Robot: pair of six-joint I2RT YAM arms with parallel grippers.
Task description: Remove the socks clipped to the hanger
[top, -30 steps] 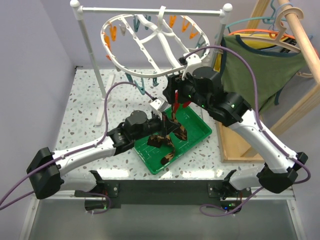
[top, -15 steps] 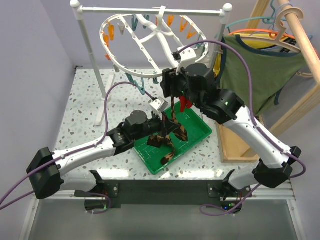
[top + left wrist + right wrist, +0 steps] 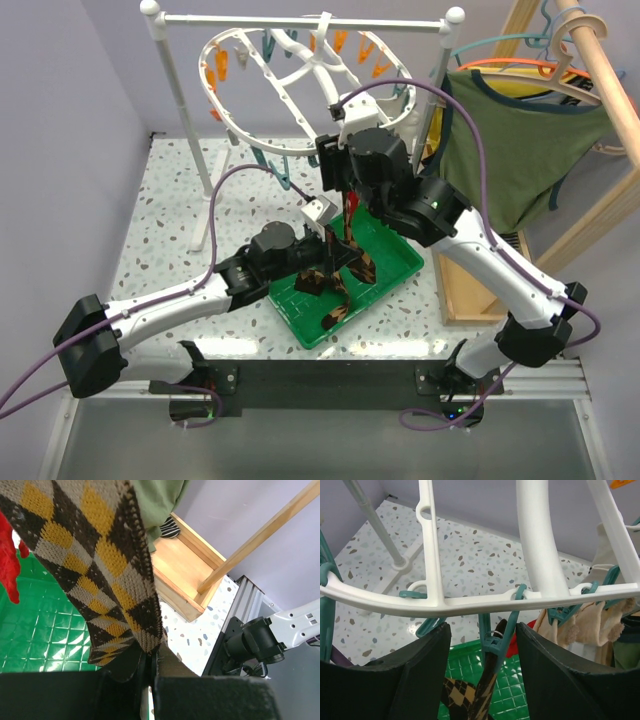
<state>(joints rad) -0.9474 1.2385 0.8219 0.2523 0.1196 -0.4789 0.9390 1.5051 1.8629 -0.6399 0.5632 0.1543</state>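
The white oval hanger [image 3: 262, 95] hangs tilted from the rail, and its rim [image 3: 470, 602] crosses the right wrist view. A teal clothespin [image 3: 496, 630] on that rim grips a brown-and-tan checkered sock [image 3: 487, 695]. My right gripper [image 3: 482, 650] is open, one finger on each side of this clothespin with gaps showing. My left gripper [image 3: 150, 662] is shut on the same sock's lower end [image 3: 100, 580], above the green tray [image 3: 392, 262]. A red sock [image 3: 9, 565] hangs beside it. A cream sock [image 3: 575, 625] is clipped further right.
More checkered socks [image 3: 335, 295] lie in the tray. The white rail stand [image 3: 180, 100] rises at the left. An olive-green top [image 3: 520, 140] hangs on a wooden rack [image 3: 470, 290] at the right. Orange clothespins [image 3: 222, 68] dangle from the hanger's far rim.
My right gripper has moved up and to the left, under the hanger's rim and around the teal clothespin, and its jaws have narrowed somewhat. The left arm has stayed still.
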